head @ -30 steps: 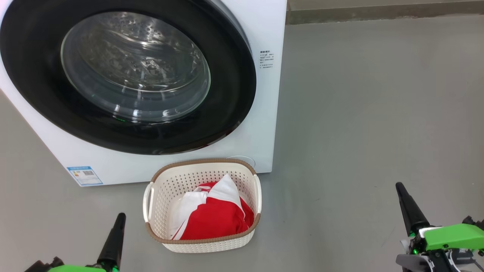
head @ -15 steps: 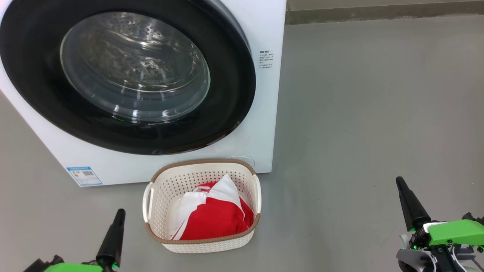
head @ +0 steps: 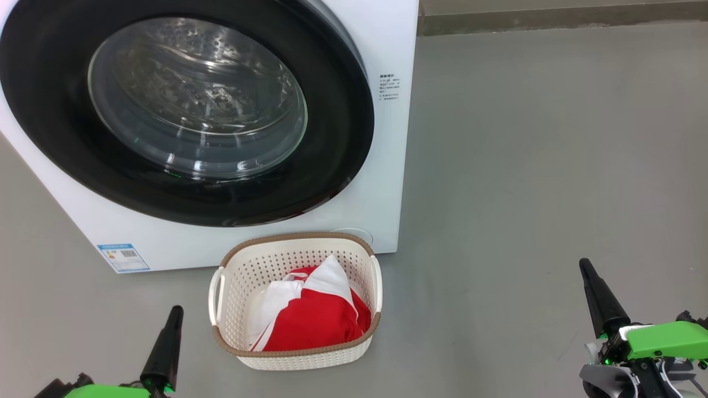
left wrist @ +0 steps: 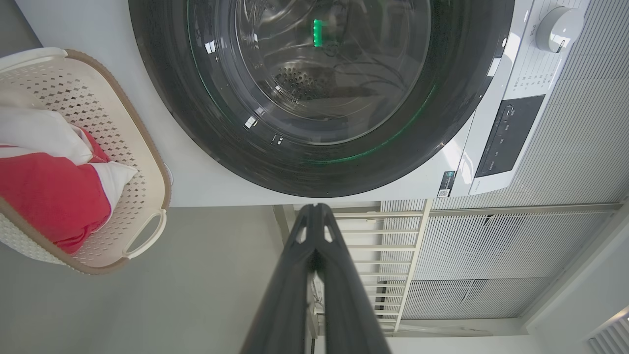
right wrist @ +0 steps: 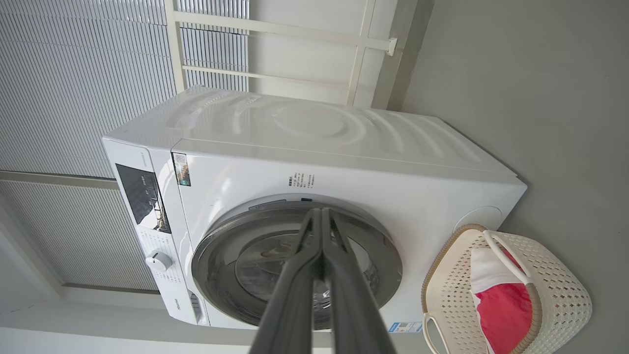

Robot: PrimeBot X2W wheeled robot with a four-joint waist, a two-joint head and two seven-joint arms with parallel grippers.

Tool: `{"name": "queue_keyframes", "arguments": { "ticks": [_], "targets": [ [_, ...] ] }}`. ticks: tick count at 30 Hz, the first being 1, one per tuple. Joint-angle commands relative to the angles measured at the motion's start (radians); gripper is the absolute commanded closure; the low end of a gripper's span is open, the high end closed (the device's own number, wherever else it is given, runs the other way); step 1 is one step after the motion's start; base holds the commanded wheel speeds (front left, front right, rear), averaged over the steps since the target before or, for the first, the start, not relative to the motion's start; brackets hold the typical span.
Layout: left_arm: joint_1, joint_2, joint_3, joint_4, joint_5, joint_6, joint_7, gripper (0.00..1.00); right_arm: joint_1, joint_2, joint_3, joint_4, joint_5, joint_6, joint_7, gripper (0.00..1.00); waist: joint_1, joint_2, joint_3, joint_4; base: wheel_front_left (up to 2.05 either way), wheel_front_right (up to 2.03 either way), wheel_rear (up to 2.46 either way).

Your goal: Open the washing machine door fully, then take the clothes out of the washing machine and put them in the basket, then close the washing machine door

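Door (head: 196,99) is sitting flush against the washer (head: 381,166) on the left and looking shut. Through the glass the drum (left wrist: 295,81) is showing bare steel, with no red in there as far as I can tell. Low left, the left gripper (head: 176,312) is hovering over the floor (head: 525,166), fingers (left wrist: 287,285) pressed together on nothing, well apart from the door. Moving to the middle, the basket (head: 296,236) is standing just in front of the washer, and the clothes (head: 315,323) are lying bunched inside it, red with white panels. Far right, the right gripper (head: 584,268) is hanging over the floor too, clenched and empty, well clear of the basket. I'm reading opening, unloading and closing as all done, with nothing left outstanding.
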Motion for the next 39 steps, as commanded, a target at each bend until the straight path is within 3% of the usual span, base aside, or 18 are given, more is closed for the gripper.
{"name": "queue_keyframes", "arguments": {
  "ticks": [1,39],
  "targets": [
    [-0.042,0.009,0.037,-0.028,-0.006,-0.007,0.005,1.0,-0.043,-0.016,0.016,-0.031,0.007,0.001,0.005,1.0,0.0,-0.0001,0.0,0.0,0.0,0.0,0.0],
    [-0.042,0.009,0.037,-0.027,-0.006,-0.007,0.005,1.0,-0.043,-0.016,0.016,-0.031,0.007,0.001,0.005,1.0,0.0,-0.0001,0.0,0.0,0.0,0.0,0.0]
  ]
}}
